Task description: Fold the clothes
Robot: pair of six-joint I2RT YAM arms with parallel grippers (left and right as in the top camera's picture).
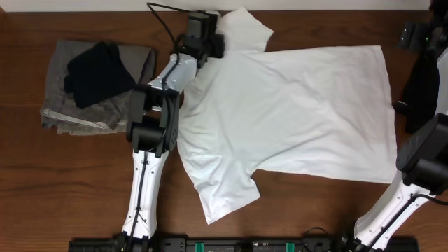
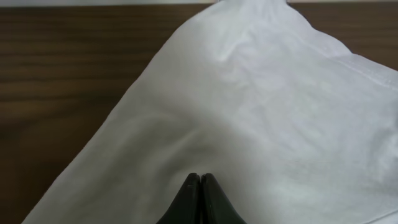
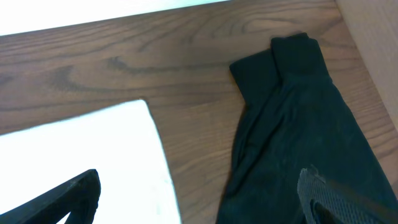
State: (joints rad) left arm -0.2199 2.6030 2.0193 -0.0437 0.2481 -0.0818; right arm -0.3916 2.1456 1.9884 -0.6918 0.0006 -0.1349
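The white T-shirt [image 1: 294, 119] lies spread flat on the wooden table, its hem to the right and one sleeve [image 1: 241, 28] at the far edge. My left gripper [image 1: 218, 40] grips the shirt at the shoulder by that sleeve. In the left wrist view its gripper [image 2: 200, 177] is shut, tips pressed together on the white cloth [image 2: 261, 112]. My right gripper [image 1: 418, 35] is at the far right, beyond the shirt's hem corner [image 3: 81, 143]. It stands wide open [image 3: 199, 193] and empty over bare wood.
A pile of grey and dark navy garments [image 1: 98, 84] sits at the left of the table. A black garment [image 3: 292, 137] lies at the right edge [image 1: 420, 91], under the right gripper's right finger. A black rail runs along the near edge.
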